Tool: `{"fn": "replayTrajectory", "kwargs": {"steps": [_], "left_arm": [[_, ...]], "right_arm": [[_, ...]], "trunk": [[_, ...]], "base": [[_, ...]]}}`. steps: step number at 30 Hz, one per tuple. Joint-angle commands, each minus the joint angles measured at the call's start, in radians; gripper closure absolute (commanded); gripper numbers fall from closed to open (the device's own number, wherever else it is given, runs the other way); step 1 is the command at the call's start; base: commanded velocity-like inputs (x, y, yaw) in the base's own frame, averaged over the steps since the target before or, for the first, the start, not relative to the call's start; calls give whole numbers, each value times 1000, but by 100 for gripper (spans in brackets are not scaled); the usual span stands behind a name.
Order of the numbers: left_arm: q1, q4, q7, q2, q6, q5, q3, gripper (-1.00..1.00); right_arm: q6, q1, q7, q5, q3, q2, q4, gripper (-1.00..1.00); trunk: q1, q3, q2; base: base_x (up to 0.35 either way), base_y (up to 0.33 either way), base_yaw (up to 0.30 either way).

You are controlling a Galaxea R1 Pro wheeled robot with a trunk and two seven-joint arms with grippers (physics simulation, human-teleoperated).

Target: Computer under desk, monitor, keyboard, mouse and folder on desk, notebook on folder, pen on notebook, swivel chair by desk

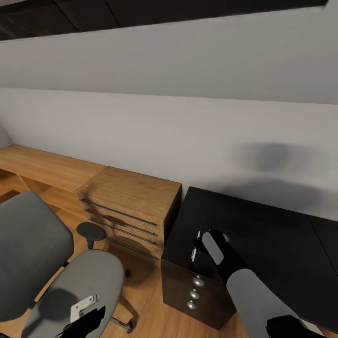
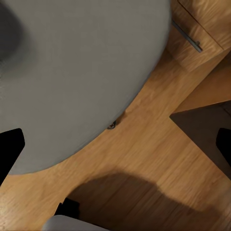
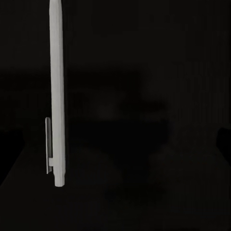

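- The pen (image 3: 57, 96), a thin pale stick with a clip near one end, lies flat on the black top of the desk (image 1: 263, 225), close to the desk's near-left edge above the drawer unit (image 1: 195, 293), and just beside the right gripper (image 1: 203, 244).
- The right gripper hangs low over that corner of the desk, wrist turned downward; its fingertips barely enter the right wrist view at the frame's sides and the pen lies between them but off toward one finger, so the jaws look spread apart and hold nothing.
- In judgement, the step in hand is picking up the pen. To do it well the gripper would first shift sideways until the pen sits midway between the fingers, with the fingers set across its length.
- A grip near the pen's middle, clear of the clip, looks safest; such a thin stick could roll or skid toward the nearby desk edge if one finger reaches it first, so a straight, slow descent and an even close are advised.
- The left gripper (image 1: 84, 324) waits low over the grey seat of the swivel chair (image 1: 70, 281), its dark fingertips at opposite sides of the left wrist view, apart and empty.
- Beyond the chair stand a light-wood dresser (image 1: 129, 204), the wood floor (image 2: 144, 159) and a plain pale wall (image 1: 169, 131).
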Motion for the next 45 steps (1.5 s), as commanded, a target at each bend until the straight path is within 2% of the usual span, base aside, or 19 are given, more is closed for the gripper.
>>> {"fn": "replayTrajectory", "kwargs": {"steps": [1, 11, 28, 32, 37, 45], "left_arm": [[0, -2, 5, 0, 6, 11, 1, -100], [0, -2, 4, 0, 6, 11, 1, -100], [0, -2, 4, 0, 6, 11, 0, -100], [0, -2, 4, 0, 6, 11, 1, -100], [0, -2, 4, 0, 6, 11, 1, -100], [0, -2, 5, 0, 6, 10, 0, -100]], "right_arm": [[2, -1, -12, -10, 5, -1, -1, -100], [2, -1, -15, -10, 5, -1, -2, -100], [2, -1, -16, -10, 7, -1, -2, -100], [6, -1, -15, -9, 30, 0, -2, -100], [7, -1, -14, -8, 80, 0, -2, -100], [7, -1, -13, -8, 96, -1, -3, -100]], "trunk": [[0, -1, -1], [0, -1, -1], [0, -1, -1], [0, -1, -1], [0, -1, -1], [0, -1, -1]], "base": [[0, 33, 0], [0, 151, 0], [0, 12, 0], [0, 9, 0], [0, 141, 0], [0, 49, 0]]}}
